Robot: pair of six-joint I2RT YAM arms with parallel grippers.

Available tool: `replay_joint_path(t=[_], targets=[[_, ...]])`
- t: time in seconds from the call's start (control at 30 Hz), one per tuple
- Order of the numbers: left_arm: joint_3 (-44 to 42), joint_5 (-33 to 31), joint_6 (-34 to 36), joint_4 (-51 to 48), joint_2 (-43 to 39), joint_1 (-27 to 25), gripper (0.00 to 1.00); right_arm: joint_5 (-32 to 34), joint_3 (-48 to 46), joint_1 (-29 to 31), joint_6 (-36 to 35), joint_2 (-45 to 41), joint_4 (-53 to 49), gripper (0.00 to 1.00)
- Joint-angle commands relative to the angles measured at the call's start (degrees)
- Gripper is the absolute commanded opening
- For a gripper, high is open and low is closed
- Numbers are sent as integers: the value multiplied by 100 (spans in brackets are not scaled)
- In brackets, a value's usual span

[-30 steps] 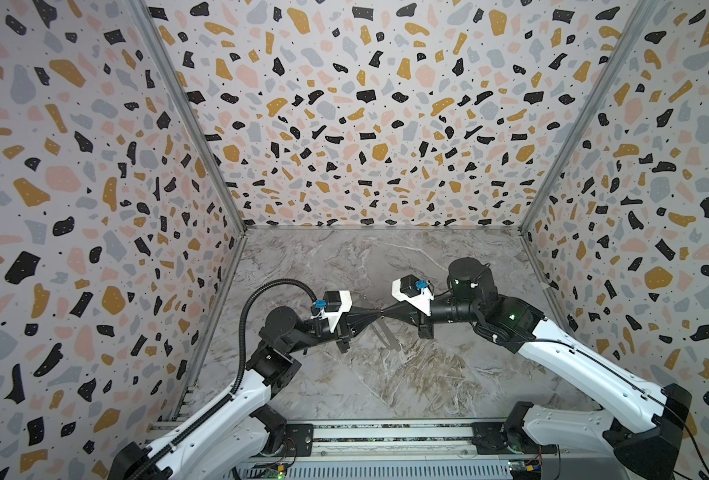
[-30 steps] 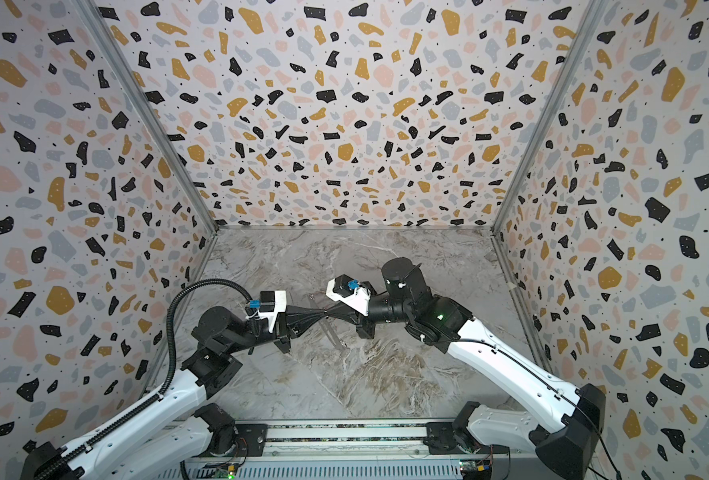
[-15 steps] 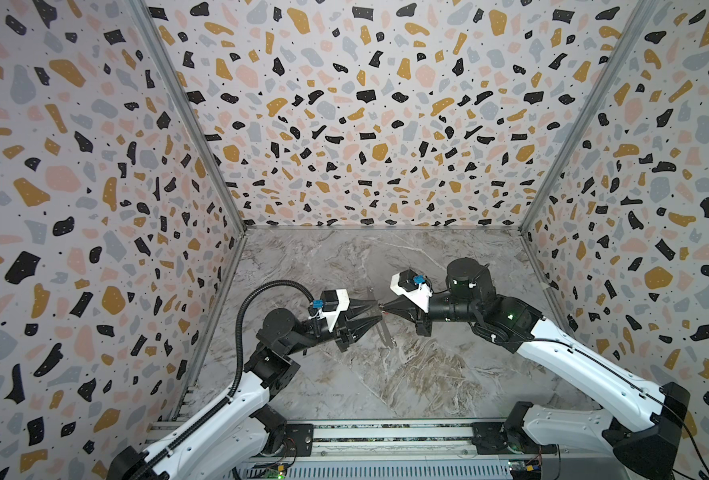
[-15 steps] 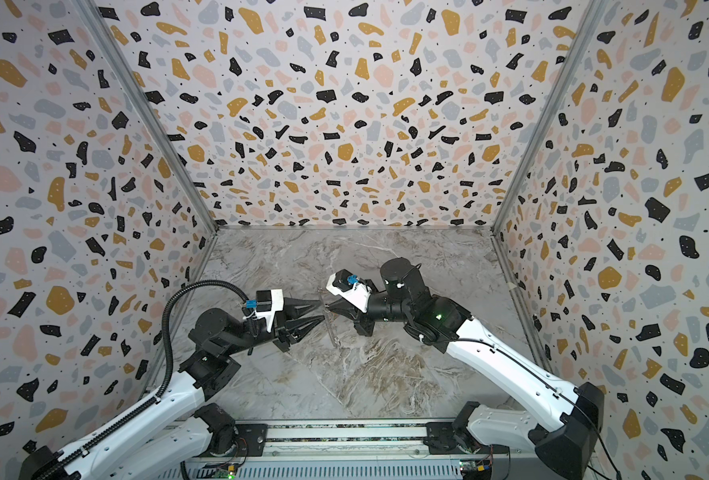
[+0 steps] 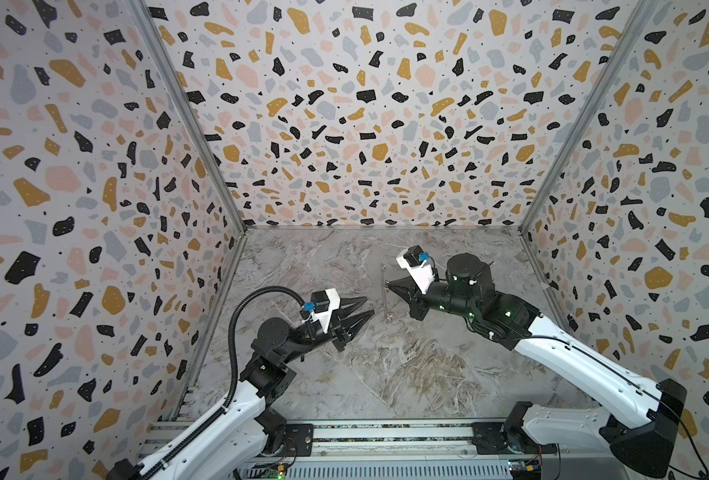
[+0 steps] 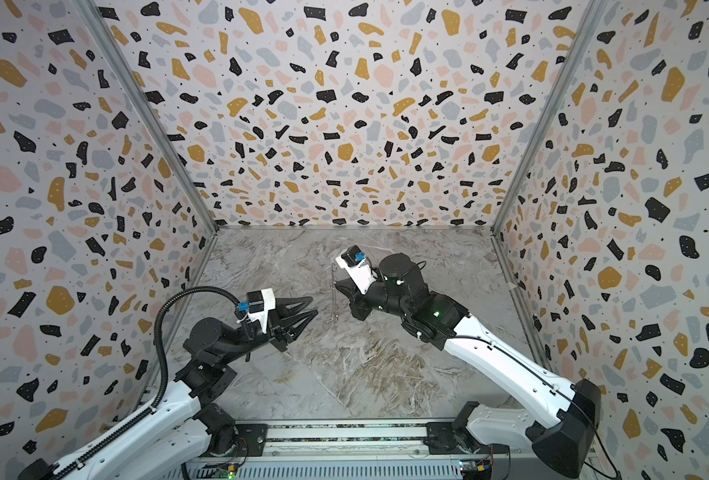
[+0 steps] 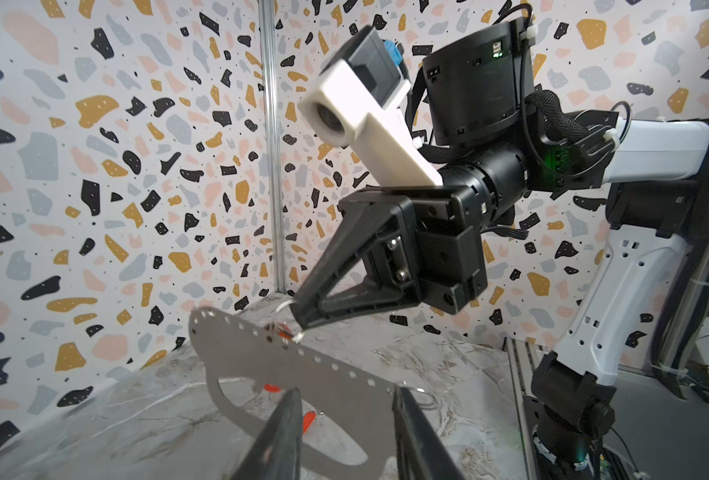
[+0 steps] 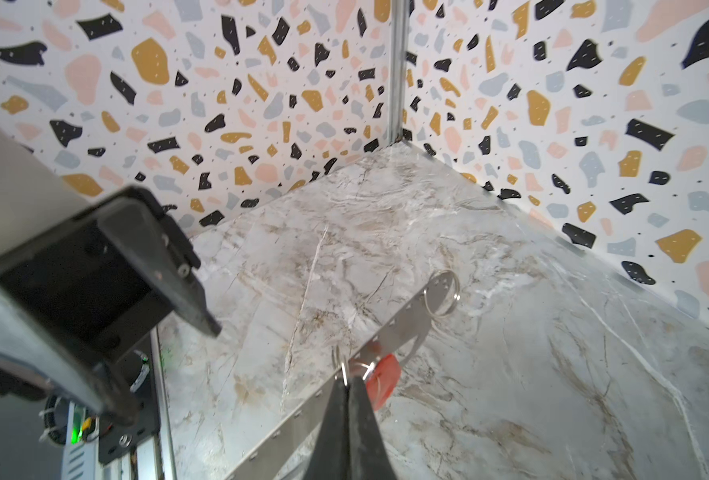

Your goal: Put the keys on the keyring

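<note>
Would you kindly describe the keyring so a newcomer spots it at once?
Start at the right gripper above the marble floor. It pinches the keyring: a flat dull-grey plate with one long hole and a row of tiny holes, much bigger than the red-tagged key.

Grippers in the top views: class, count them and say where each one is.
2. The left gripper hangs open and empty left of centre; the right gripper, just right of centre, is shut on the keyring. Neither is hidden.

In the right wrist view a key [image 8: 382,380] with a red tag is partly hidden behind the right gripper [image 8: 348,376], whose fingers run out of frame. In both top views the keyring [image 5: 385,297] shows only edge-on, the keys too small to tell.
</note>
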Motion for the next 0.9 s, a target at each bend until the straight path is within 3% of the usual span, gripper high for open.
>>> replay_joint_path(t=[0.0, 0.23, 0.5, 0.87], targets=[[-140, 120, -546, 889, 76, -111, 36, 501, 173, -13, 405, -123, 535, 0], [-120, -227, -451, 919, 341, -884, 35, 1142, -50, 13, 611, -187, 1056, 0], [-14, -811, -398, 1079, 673, -1223, 40, 1079, -88, 22, 663, -137, 1122, 0], [189, -2788, -503, 1310, 1269, -1495, 43, 1010, -126, 171, 662, -118, 1119, 0]])
